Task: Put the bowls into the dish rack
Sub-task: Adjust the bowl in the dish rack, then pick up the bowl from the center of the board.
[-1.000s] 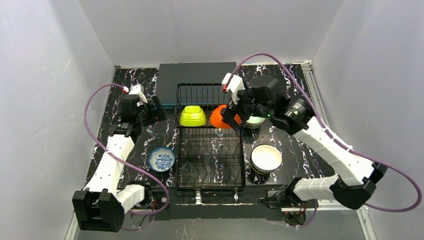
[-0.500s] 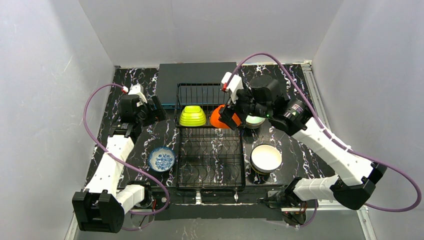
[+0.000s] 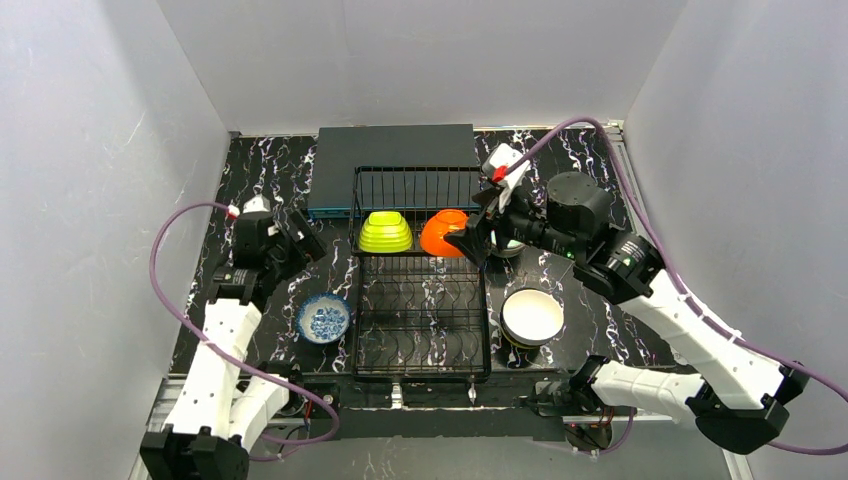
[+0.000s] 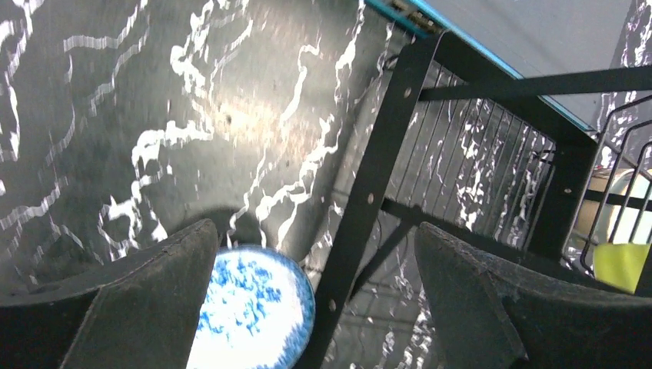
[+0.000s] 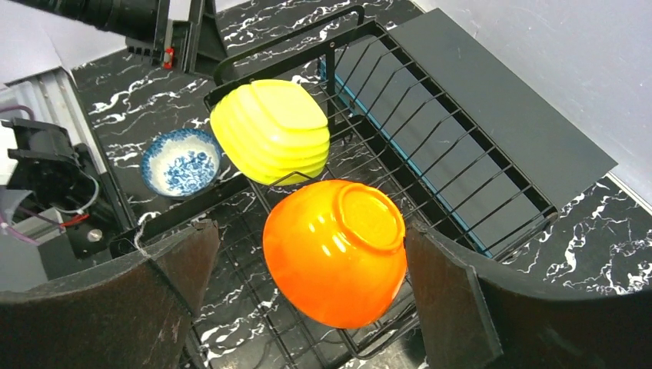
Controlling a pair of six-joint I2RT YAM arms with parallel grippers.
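The black wire dish rack (image 3: pixel 420 310) stands mid-table. A lime green bowl (image 3: pixel 386 232) and an orange bowl (image 3: pixel 443 232) lean upside down in its back tier. My right gripper (image 3: pixel 472 238) is open just right of the orange bowl (image 5: pixel 338 250). In the right wrist view its fingers (image 5: pixel 461 307) stand wide on either side of that bowl. A blue-white patterned bowl (image 3: pixel 323 318) sits on the table left of the rack. My left gripper (image 3: pixel 298 243) is open and empty above the table, up-left of that bowl (image 4: pixel 250 311). White and beige bowls (image 3: pixel 531 315) are stacked right of the rack.
A flat dark grey box (image 3: pixel 395 150) lies behind the rack. A mint bowl (image 3: pixel 512 245) is mostly hidden behind my right gripper. The rack's side frame (image 4: pixel 377 177) runs between my left fingers in the left wrist view. White walls close in the table.
My right wrist has risen a little and turned beside the orange bowl, which stays in the rack. My left gripper has moved nearer, toward the blue-white patterned bowl.
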